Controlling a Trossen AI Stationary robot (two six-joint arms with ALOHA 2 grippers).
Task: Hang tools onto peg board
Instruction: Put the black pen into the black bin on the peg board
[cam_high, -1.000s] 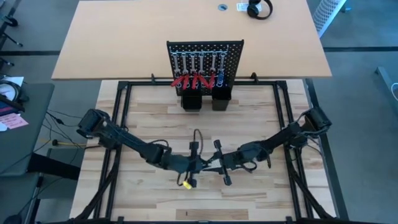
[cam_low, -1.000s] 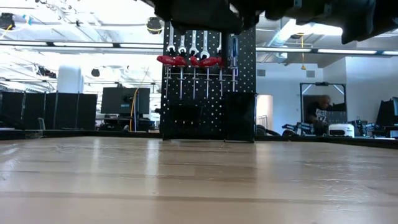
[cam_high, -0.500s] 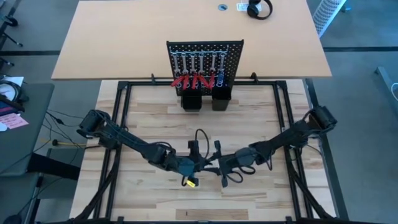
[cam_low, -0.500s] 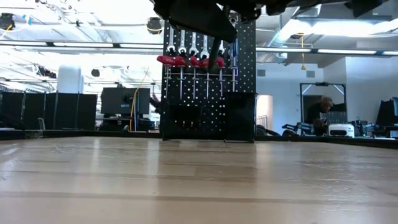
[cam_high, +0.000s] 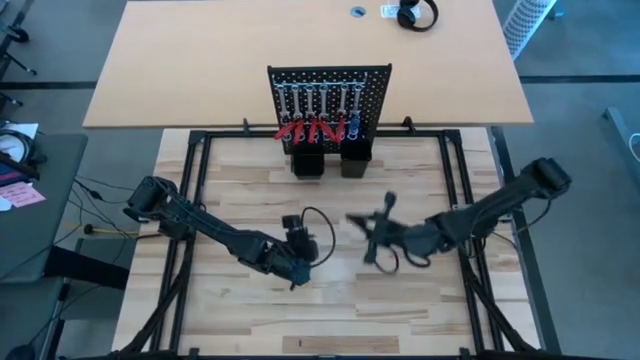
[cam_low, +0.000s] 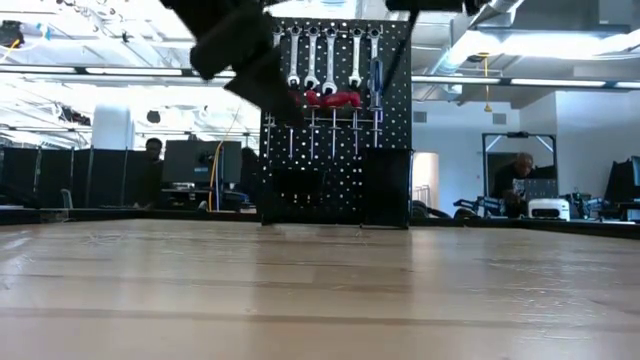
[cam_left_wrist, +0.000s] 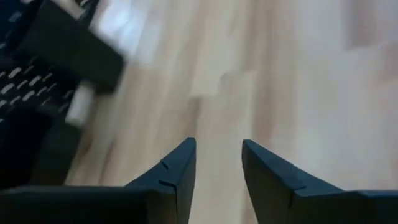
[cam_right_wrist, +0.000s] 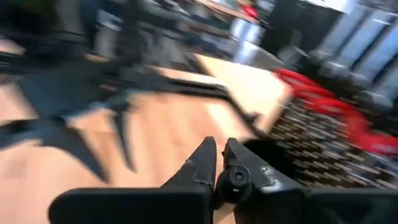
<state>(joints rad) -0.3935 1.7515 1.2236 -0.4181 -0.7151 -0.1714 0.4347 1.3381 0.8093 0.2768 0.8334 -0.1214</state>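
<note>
Jaws of left gripper (cam_left_wrist: 216, 163) apart, empty, over worktop (cam_high: 240, 180); right gripper (cam_right_wrist: 219, 163) clamping black tool (cam_right_wrist: 236, 177) over middle of table.

1. Peg board (cam_high: 329, 105) stood upright at the far edge of the wooden table, black and perforated; two black box holders (cam_high: 325, 163) sat at its foot
2. Silver wrenches (cam_low: 320, 55) hung in a row across the board's top, handles down
3. Red-handled tools (cam_low: 330, 98) hung just under the wrenches, clustered mid-board; one blue-handled screwdriver (cam_low: 375, 80) hung at the row's right end
4. Right gripper (cam_right_wrist: 219, 167) held a thin black stick-like tool (cam_right_wrist: 236, 178), fingers closed on it
</note>
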